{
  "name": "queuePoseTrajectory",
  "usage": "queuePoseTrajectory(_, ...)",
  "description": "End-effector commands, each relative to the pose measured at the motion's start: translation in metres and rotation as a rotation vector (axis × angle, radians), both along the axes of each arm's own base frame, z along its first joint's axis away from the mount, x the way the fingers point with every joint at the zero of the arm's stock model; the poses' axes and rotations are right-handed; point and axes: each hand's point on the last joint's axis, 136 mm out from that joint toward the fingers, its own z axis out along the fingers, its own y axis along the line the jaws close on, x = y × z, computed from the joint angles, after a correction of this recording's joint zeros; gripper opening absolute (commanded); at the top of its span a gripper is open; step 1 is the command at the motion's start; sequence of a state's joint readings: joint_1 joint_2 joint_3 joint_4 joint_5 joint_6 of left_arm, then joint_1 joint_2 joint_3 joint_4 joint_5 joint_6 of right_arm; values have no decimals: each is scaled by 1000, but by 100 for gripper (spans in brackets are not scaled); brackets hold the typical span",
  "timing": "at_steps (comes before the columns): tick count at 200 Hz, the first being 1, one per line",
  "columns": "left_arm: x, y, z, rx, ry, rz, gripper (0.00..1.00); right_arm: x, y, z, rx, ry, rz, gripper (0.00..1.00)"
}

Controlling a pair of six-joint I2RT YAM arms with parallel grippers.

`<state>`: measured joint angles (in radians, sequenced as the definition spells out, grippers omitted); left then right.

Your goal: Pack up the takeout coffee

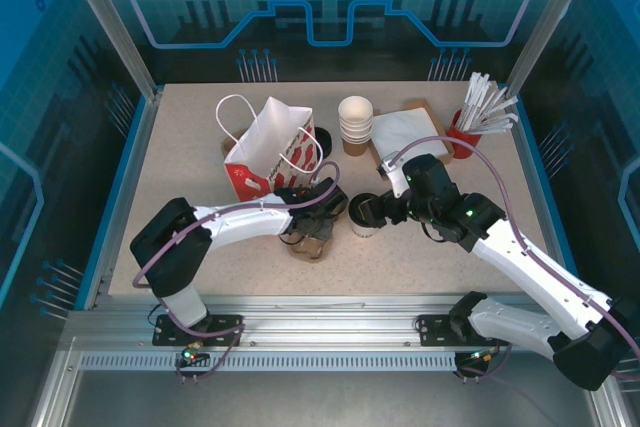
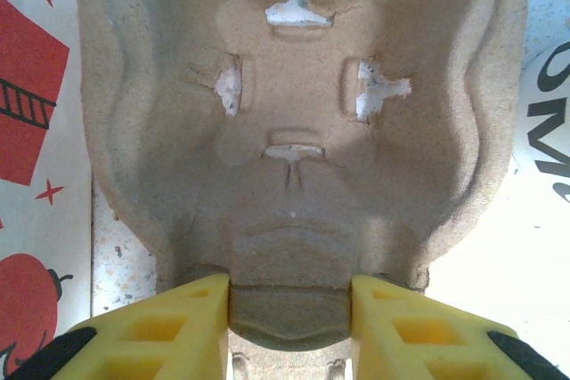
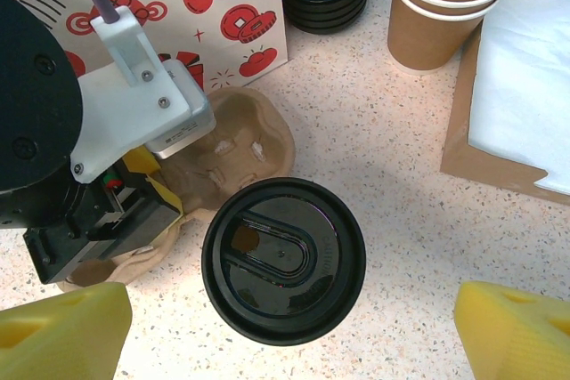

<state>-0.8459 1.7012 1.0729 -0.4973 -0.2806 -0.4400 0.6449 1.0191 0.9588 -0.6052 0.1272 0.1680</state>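
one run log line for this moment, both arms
left gripper: shut on pulp carrier tab | right gripper: open, above takeout coffee, no contact | packed: not yet

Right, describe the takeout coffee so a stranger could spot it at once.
Find the red-and-white paper bag on the table. Right of it, beside the pulp cup tray, stands the takeout coffee. It alone wears a black lid; the stacked cups behind are lidless.
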Motion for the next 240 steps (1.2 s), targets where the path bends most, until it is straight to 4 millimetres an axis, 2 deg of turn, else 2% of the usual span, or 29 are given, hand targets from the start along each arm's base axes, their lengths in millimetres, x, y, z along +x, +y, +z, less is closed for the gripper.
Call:
queuePoseTrajectory(1,-10,5,17,-15,0,-40,37,1,-4,6,12,-10,-17,95)
queuePoseTrajectory(67,-49,14,58,-112,-5,-128,36,3,-5,32,30,-57,-15,95)
queuePoseTrajectory(94,-59,2,84,-211,-35,-198,36,6,-5,42,27,-75,-22,95)
queuePoseTrajectory(133,-76,-18,130,-353,-55,-316,36,8,-11,68,33,-109,-48,95)
queuePoseTrajectory(178,-95,-44,181,-509,-43,-473,36,17,-38,101,48,-149,-156,95)
queuePoseTrajectory(204,-88,-50,226,-569,-112,-499,36,21,-61,125,80,-174,-243,95)
queuePoseTrajectory(240,-46,-26,276,-562,-233,-381,34,16,-85,161,139,-236,-326,94)
